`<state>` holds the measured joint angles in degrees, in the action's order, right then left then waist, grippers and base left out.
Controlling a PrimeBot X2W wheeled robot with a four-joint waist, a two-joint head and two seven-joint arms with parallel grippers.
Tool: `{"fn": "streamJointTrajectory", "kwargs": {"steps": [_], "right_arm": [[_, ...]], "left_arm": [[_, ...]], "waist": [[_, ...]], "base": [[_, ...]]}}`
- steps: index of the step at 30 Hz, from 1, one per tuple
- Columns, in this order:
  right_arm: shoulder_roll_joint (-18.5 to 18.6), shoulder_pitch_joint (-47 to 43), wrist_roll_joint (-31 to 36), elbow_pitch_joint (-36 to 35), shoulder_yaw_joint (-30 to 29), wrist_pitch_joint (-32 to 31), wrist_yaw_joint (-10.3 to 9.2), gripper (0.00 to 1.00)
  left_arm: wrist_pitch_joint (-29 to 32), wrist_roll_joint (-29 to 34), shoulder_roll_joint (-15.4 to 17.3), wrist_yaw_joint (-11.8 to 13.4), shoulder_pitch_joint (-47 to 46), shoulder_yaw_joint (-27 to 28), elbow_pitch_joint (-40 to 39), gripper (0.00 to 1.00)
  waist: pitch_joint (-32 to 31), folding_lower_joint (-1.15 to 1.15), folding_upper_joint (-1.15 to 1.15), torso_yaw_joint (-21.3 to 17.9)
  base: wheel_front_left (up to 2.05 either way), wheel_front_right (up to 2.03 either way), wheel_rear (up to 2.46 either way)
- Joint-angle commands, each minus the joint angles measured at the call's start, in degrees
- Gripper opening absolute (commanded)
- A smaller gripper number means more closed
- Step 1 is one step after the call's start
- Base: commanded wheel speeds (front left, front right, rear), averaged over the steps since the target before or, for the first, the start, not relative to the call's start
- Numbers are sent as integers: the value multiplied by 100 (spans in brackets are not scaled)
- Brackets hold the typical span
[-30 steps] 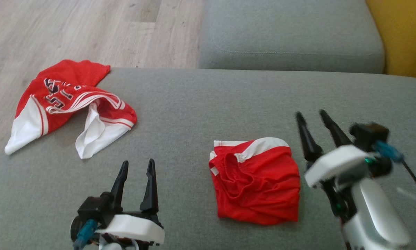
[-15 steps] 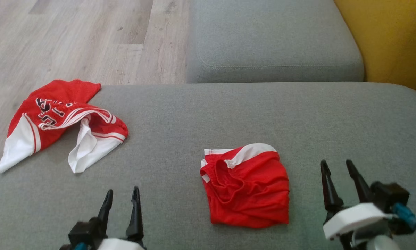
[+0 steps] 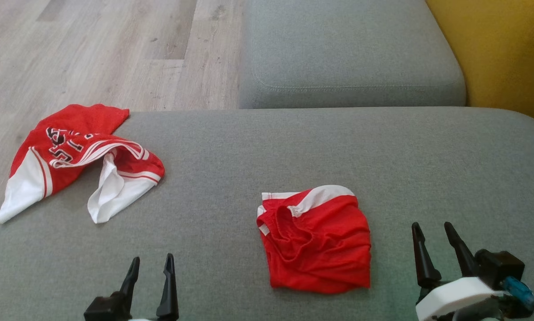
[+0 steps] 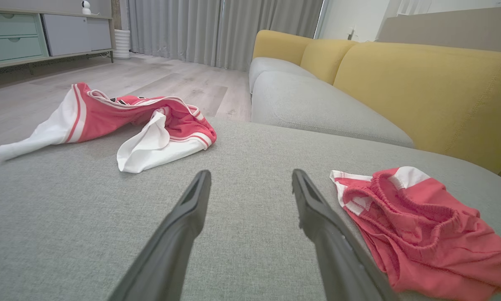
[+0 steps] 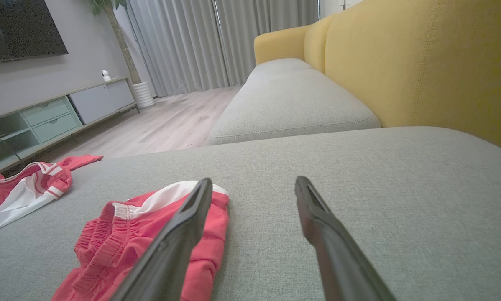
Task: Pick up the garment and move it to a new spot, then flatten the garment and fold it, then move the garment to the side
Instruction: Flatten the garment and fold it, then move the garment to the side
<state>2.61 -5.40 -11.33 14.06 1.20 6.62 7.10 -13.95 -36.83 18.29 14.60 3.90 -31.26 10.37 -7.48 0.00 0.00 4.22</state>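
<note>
A crumpled red and white jersey garment (image 3: 77,151) lies at the left edge of the grey couch seat (image 3: 293,147); it also shows in the left wrist view (image 4: 108,121) and the right wrist view (image 5: 29,184). Red shorts with white trim (image 3: 316,240) lie bunched into a compact square mid-seat. My left gripper (image 3: 153,257) is open and empty, low in the head view, left of the shorts (image 4: 417,225). My right gripper (image 3: 431,224) is open and empty, just right of the shorts (image 5: 108,238). In each wrist view that arm's own gripper, left (image 4: 251,172) and right (image 5: 254,179), hovers over bare fabric.
A second grey seat cushion (image 3: 347,49) lies beyond, with a yellow backrest (image 3: 507,53) on the right. Wood floor (image 3: 93,44) lies past the seat's left edge, where the jersey overhangs. A low cabinet (image 5: 58,113) stands far off.
The head camera has shifted. Both grippers have drawn back toward the bottom of the view, the right one away from beside the shorts. Neither piece of clothing has moved on the seat.
</note>
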Motion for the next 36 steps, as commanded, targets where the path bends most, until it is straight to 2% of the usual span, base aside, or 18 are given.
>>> {"fn": "streamJointTrajectory", "kwargs": {"steps": [1,11,16,24,31,36], "right_arm": [[28,199,2,-173,141,29,39,100],[27,213,45,-152,162,-51,39,100],[27,417,240,-128,66,-289,39,100],[27,1231,423,92,-134,-1287,39,100],[27,1646,562,836,-132,-2213,39,100],[27,1761,423,1406,-160,-2605,39,100]], "left_arm": [[-44,-17,114,-16,-268,238,-151,100],[-19,-34,111,-6,-332,208,-150,100],[-11,-11,101,13,-394,182,-195,100],[2,33,63,6,-527,119,-225,100],[5,59,24,-10,-626,71,-242,100],[-2,56,11,-12,-658,69,-218,100]], "waist": [[2,0,0,6],[37,0,0,53],[131,0,0,130],[320,0,0,411],[518,0,0,783],[666,0,0,978]], "base": [[0,0,0],[0,0,0],[0,0,0],[0,0,0],[0,0,0],[0,0,0]]}}
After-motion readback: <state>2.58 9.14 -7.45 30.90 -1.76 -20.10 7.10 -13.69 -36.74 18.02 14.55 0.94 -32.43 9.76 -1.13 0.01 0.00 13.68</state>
